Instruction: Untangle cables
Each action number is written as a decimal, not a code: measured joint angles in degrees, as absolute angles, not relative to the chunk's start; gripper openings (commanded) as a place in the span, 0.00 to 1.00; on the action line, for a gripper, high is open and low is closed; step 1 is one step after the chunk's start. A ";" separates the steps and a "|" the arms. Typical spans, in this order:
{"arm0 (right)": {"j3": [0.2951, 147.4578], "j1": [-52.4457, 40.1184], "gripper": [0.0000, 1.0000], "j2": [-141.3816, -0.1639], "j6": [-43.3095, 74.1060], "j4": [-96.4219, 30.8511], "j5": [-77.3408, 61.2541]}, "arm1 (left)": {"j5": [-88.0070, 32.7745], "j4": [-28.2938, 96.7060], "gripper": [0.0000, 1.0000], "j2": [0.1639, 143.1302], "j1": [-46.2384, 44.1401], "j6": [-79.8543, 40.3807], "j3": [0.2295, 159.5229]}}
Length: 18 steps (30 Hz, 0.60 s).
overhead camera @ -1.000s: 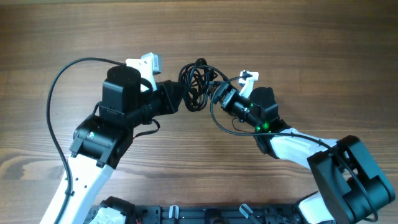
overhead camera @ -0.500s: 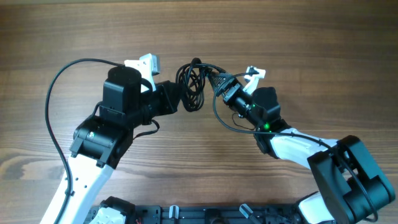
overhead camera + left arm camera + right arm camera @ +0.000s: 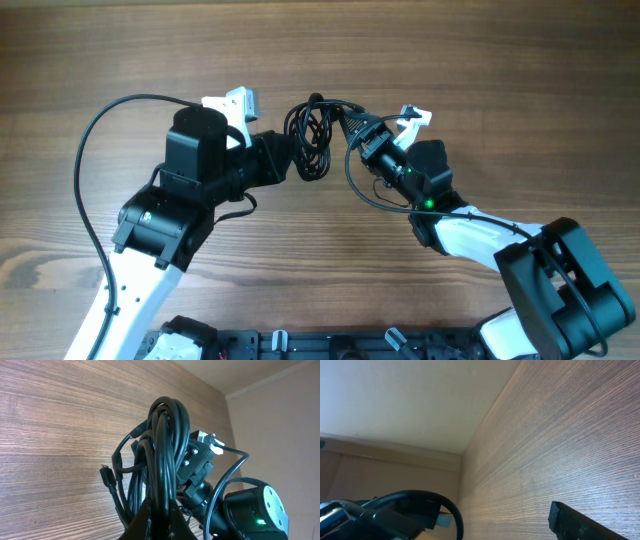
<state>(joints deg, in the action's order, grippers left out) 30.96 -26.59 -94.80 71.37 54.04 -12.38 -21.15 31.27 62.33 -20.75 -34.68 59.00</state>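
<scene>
Between the two arms, over the far half of the wooden table (image 3: 480, 60), the cables (image 3: 312, 135) sit as one tangled bundle of glossy black loops. Left of the bundle, the left gripper (image 3: 285, 155) is closed tight on it, its fingers pinching several strands at the base. From the left wrist the loops rise upright in a tall oval, and one small plug end (image 3: 105, 471) sticks out on the bundle's left side. Right of the bundle, the right gripper (image 3: 352, 125) meets a few strands that run out toward it. I cannot tell whether it grips them, and its wrist view shows only one dark finger (image 3: 570, 522). Brown wood grain lies beneath the bundle and a pale wall (image 3: 280, 420) stands beyond.
</scene>
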 measured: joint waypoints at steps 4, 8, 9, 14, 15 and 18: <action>30.96 -28.69 0.94 -94.80 71.55 53.87 -12.36 | -21.17 31.20 0.04 62.83 -20.75 -35.00 59.00; 30.96 -29.80 0.93 -94.78 71.55 51.24 -11.68 | -22.70 30.28 0.04 64.34 -20.75 -36.73 59.00; 30.96 -29.85 0.94 -94.78 71.50 50.98 -11.40 | -23.38 29.85 0.04 64.49 -20.75 -36.93 59.00; 30.96 -29.87 0.94 -94.78 71.31 48.47 -9.54 | -25.34 29.23 0.04 64.55 -20.75 -37.23 59.00; 30.96 -29.87 0.94 -94.78 71.31 47.83 -9.10 | -25.89 28.77 0.04 64.55 -20.75 -37.34 59.00; 30.96 -29.87 0.94 -94.78 71.31 46.39 -8.29 | -28.03 27.20 0.04 64.55 -20.75 -37.41 59.02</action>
<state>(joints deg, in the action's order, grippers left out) 30.96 -29.87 -94.78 71.31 46.39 -8.29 -28.03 27.20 64.55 -20.75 -37.41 59.02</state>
